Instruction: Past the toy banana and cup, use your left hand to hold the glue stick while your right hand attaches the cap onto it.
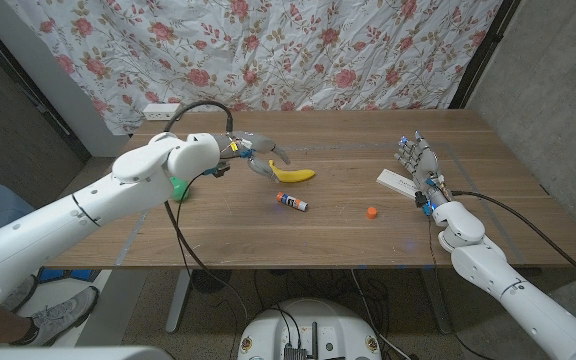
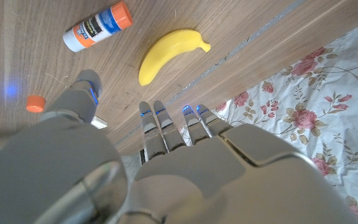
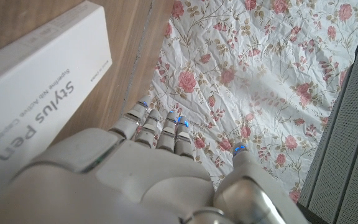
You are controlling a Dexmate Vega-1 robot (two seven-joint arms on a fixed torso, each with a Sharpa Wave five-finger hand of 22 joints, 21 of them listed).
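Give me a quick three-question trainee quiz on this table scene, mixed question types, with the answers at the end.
1. True or false: the glue stick is already held by the left hand.
2. The orange cap lies nearer which hand? A) left B) right
3. Fill in: the white box beside the right hand reads "stylus ___".

Key: 1 false, it lies on the table in front of the banana; 2 B; 3 pen.

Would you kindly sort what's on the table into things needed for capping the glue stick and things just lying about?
Needed: glue stick, orange cap, left hand, right hand.
Lying about: toy banana, green cup, white stylus pen box.
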